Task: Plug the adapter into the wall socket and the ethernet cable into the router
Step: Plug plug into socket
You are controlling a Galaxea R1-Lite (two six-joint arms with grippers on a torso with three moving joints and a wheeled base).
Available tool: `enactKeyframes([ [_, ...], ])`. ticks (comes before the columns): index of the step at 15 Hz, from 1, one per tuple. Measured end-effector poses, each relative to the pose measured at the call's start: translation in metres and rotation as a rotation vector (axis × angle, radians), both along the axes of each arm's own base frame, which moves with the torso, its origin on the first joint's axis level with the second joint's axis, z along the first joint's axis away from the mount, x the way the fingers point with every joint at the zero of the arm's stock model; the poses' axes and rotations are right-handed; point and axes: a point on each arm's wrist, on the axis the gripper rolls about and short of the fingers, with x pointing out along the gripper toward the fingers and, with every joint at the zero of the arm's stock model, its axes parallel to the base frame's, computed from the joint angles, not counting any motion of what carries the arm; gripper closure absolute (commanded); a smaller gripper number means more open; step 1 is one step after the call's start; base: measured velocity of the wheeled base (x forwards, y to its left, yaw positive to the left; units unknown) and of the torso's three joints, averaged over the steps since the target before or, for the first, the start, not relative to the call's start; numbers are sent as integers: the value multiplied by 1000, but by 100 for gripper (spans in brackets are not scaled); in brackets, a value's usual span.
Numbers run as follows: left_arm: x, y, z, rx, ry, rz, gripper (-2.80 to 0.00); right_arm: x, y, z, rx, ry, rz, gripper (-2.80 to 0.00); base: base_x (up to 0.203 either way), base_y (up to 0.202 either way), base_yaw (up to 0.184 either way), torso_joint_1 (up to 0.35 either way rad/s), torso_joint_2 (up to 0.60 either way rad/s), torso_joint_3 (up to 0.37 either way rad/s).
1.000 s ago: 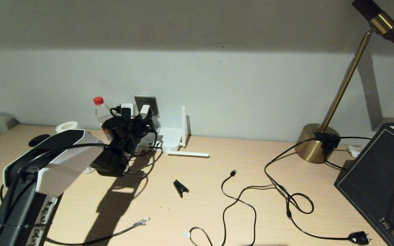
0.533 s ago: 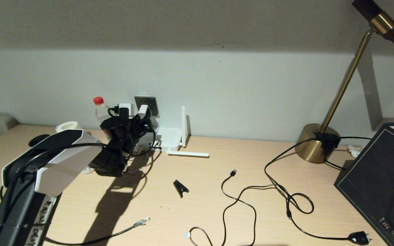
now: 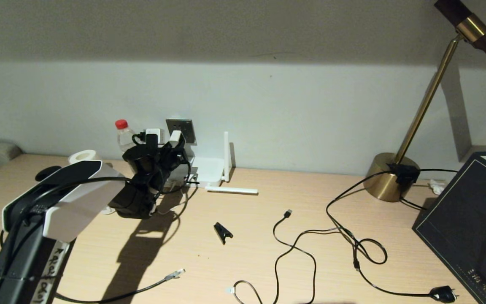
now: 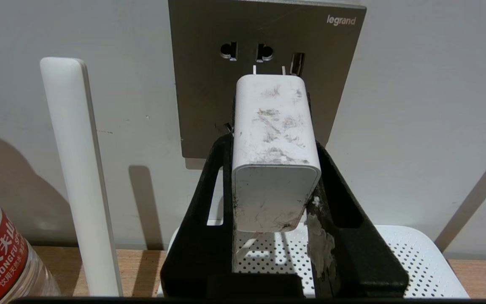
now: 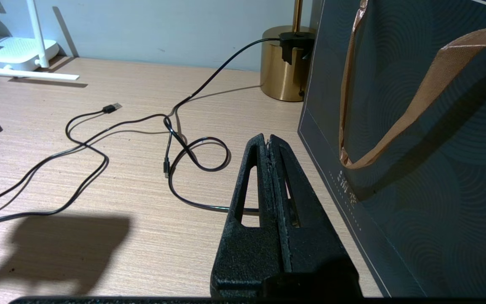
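Currently the adapter (image 4: 274,156) is clamped by its flat sides in the left end effector (image 4: 273,190), prongs just short of the wall socket (image 4: 209,84). Light, rigid, smooth casing; slip under push is judged likely.

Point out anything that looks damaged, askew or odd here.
The adapter held by the left gripper is smeared with dark scuffs. One router antenna lies flat on the desk while another stands upright. Right gripper sits shut, idle.

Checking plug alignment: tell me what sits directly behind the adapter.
Behind the adapter, held in the left gripper, is the grey wall socket; two round holes and a slot show above it. The adapter covers any holes lower on the plate. Its prongs are not in.
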Motion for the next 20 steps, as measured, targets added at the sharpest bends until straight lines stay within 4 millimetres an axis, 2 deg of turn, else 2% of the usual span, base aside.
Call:
enactKeyframes([
  [20,2,7,2,0,-4,13,0,0,0,0,0,0,0,0,0,0,0,0,0,0],
])
